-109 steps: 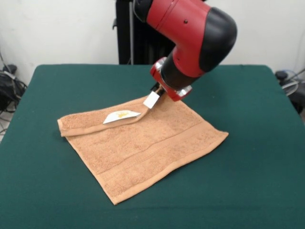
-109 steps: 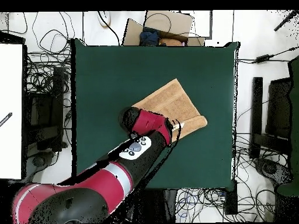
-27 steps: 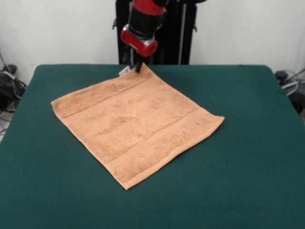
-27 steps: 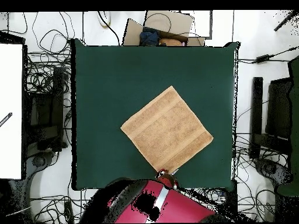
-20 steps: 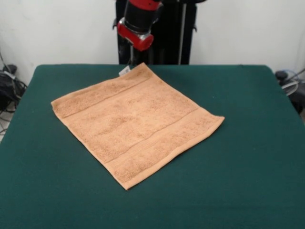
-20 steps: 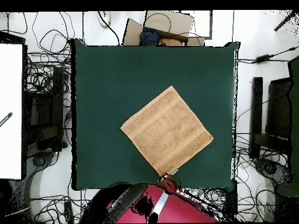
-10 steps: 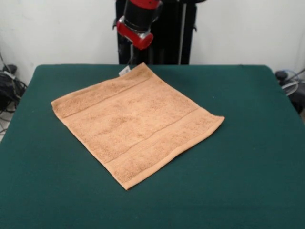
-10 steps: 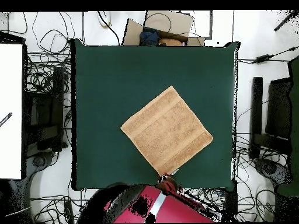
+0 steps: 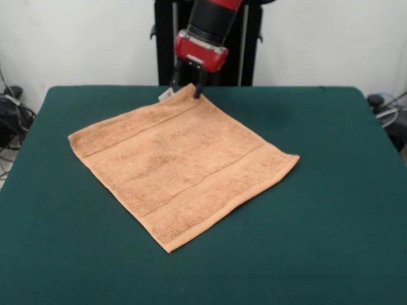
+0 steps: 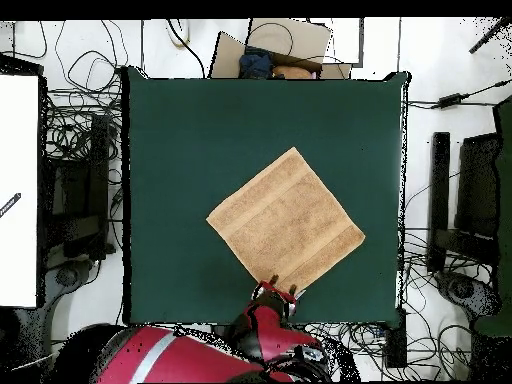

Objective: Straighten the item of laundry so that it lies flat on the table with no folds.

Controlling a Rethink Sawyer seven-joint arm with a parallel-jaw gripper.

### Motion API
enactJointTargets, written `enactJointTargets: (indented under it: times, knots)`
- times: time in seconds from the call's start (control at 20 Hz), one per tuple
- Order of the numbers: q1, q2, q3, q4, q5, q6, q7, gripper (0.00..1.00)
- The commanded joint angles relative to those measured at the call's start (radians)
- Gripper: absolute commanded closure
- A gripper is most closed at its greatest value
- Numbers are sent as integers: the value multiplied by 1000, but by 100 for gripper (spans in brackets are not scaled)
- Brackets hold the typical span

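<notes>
The item of laundry (image 9: 181, 162) is an orange-tan towel lying spread flat like a diamond on the green table (image 9: 331, 210), with no fold showing. A small white tag (image 9: 165, 94) sticks out at its far corner. My gripper (image 9: 186, 85) hangs just above that far corner, open, its two dark fingers (image 9: 198, 89) set apart on either side of the corner tip, holding nothing. In the overhead view the towel (image 10: 285, 222) sits at the middle of the table (image 10: 180, 140), and the gripper (image 10: 278, 292) is at the towel's bottom corner.
The black pedestal (image 9: 219, 63) stands right behind the gripper. Cables (image 10: 70, 90) ring the table. A cardboard box (image 10: 275, 45) lies past one edge, a white panel (image 10: 18, 190) and black equipment (image 10: 452, 205) flank the sides.
The towel's folded far edge has been drawn out flat. In the last half second the gripper came down and over to the towel's far corner; the towel has not moved.
</notes>
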Motion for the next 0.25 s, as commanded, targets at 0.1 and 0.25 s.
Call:
enactJointTargets:
  times: [0.1, 0.25]
  knots:
    - [-62, -14, 92, -188, -211, -203, 67, 0]
    - [-62, -25, 91, -188, -193, -181, 89, 0]
